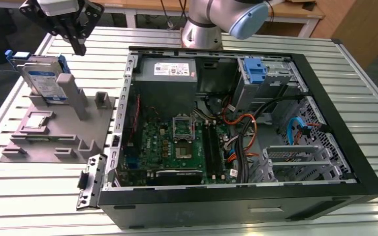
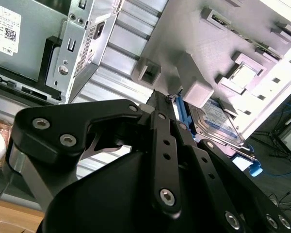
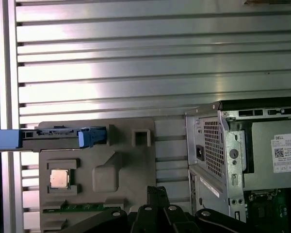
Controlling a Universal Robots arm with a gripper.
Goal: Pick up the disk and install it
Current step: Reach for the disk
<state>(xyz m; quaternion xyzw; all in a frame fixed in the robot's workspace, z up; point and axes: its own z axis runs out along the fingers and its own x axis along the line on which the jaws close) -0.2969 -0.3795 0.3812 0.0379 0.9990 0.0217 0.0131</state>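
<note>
Exterior view: at the upper left of the frame the gripper (image 1: 78, 49) hangs with its 2 fingers pressed together, gripping nothing. It is near the disk (image 1: 43, 81) but not touching it. The disk stands on edge in a grey holder (image 1: 57, 142), left of the open computer case (image 1: 366, 162) on the slatted table (image 1: 31, 196).

Second wrist view: the closed gripper (image 2: 160, 99) points toward the holder (image 2: 208, 43), with the disk (image 2: 218, 121) beyond it (blue carrier showing).

First wrist view: the disk (image 3: 53, 137) sits edge-on in the holder (image 3: 121, 170), apart from the gripper (image 3: 157, 191).
</note>
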